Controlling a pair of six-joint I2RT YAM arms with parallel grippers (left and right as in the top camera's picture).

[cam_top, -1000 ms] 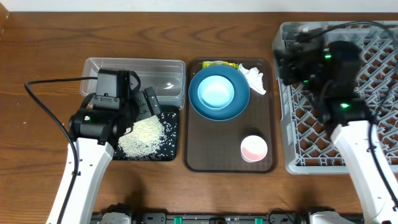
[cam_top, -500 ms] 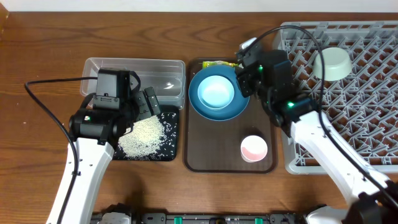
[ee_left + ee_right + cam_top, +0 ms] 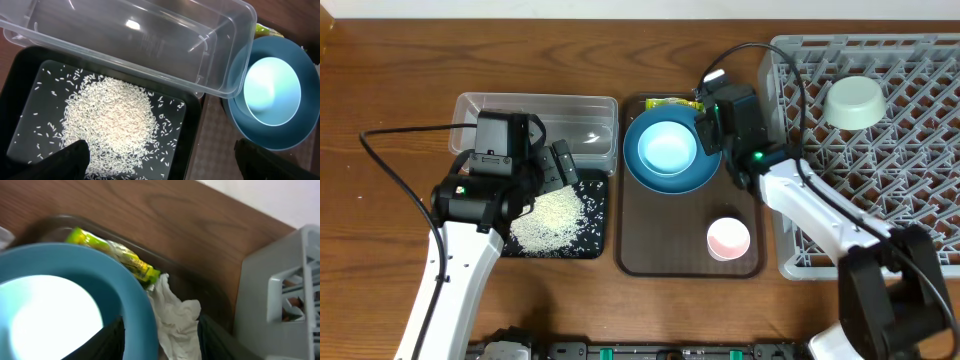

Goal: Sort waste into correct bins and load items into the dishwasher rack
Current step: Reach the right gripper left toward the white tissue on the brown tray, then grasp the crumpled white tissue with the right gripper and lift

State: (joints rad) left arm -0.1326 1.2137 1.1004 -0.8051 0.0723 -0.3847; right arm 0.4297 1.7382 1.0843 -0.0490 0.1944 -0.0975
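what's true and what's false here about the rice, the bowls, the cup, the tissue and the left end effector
1. The rice lies in the black tray. True.
2. The pink cup is in the rack. False: it stands on the brown tray.
3. The mint bowl sits in the rack. True.
4. The tissue is in the clear tub. False: it lies on the brown tray, beside the plate.
5. The left end effector is shut. False: it is open, over the rice, holding nothing.
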